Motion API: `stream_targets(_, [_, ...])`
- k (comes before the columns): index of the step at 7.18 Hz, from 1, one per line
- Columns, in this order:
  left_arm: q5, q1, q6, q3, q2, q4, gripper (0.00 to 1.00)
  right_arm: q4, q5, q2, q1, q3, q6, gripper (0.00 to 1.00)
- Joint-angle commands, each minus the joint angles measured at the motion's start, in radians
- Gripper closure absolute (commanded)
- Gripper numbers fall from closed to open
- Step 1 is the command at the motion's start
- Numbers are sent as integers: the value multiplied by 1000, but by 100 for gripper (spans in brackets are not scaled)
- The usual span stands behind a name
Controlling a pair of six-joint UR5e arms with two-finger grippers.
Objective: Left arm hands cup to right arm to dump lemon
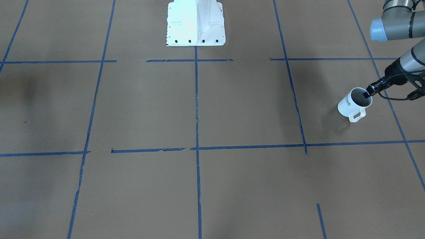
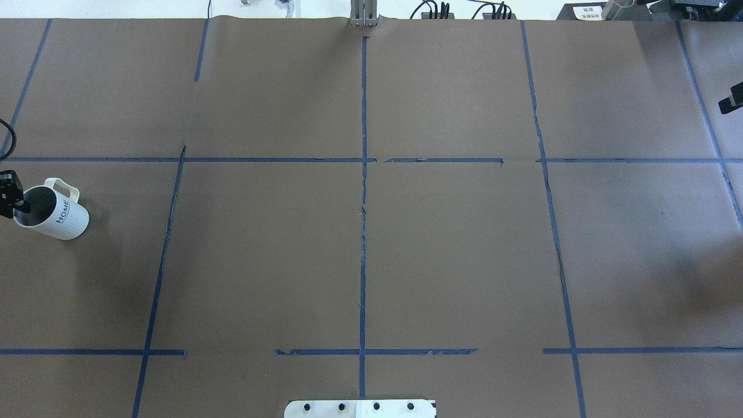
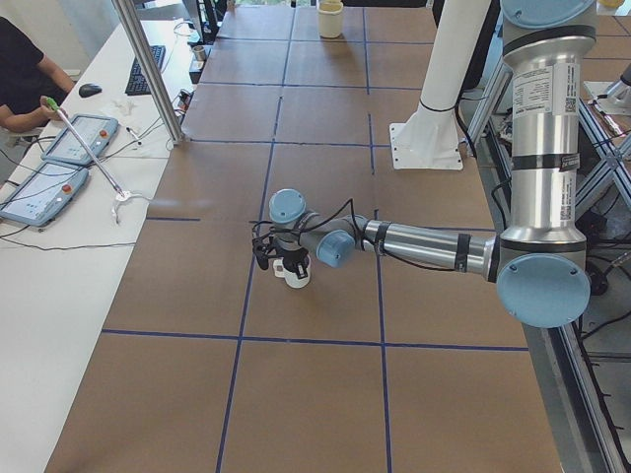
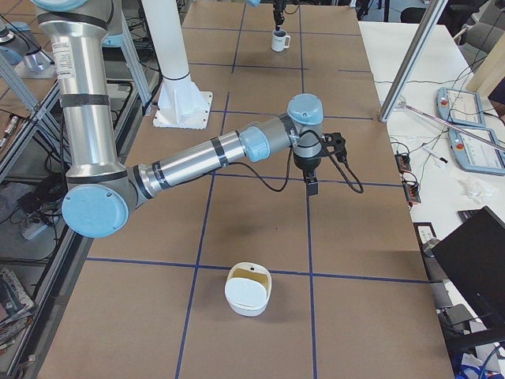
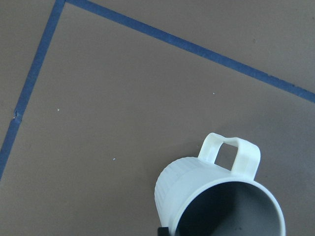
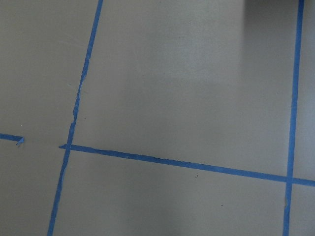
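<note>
The white cup [image 1: 352,105] with "HOME" lettering is at the table's left end; it also shows in the overhead view [image 2: 58,216]. It looks upright in the side views [image 3: 295,273] [image 4: 278,40]. My left gripper [image 1: 368,92] is opening at its rim about a quarter turn from the handle, one finger inside; its edge shows overhead [image 2: 11,197]. The left wrist view looks into the cup's grey inside [image 5: 231,206]; no lemon shows there. My right gripper [image 4: 312,186] hangs above the table's right part, far from the cup; I cannot tell whether it is open or shut.
A white bowl-like container [image 4: 248,292] sits on the table near its right end. The robot's white base [image 1: 196,23] stands at the table's middle edge. Blue tape lines cross the brown table [image 2: 363,232]. Operator desks with tablets [image 3: 69,148] run along the far side.
</note>
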Motion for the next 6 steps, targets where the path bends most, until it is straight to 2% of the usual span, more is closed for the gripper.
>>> stream_targets(1, [2,-3,22,-16,10,-41,0,-29,45,4,38,2,0,0])
stream_targets(2, [2,-17,28,-53,12,-40,0,-63,58,9,64,2,0,0])
stream_targets(3, [-5,-87,74,-79,10,-35,0,-103,61,4,98,3,-6,0])
stream_targets(4, [-8,-134,231,-84,13,-23,0,-173,63,3,133,11,-67,0])
stream_targets(5, [-12,-185,367,-87,48,0,0,-271,63,-11,165,17,-189,0])
stream_targets(6, [-29,-220,498,-78,73,3,0,-428,49,-14,172,49,-268,0])
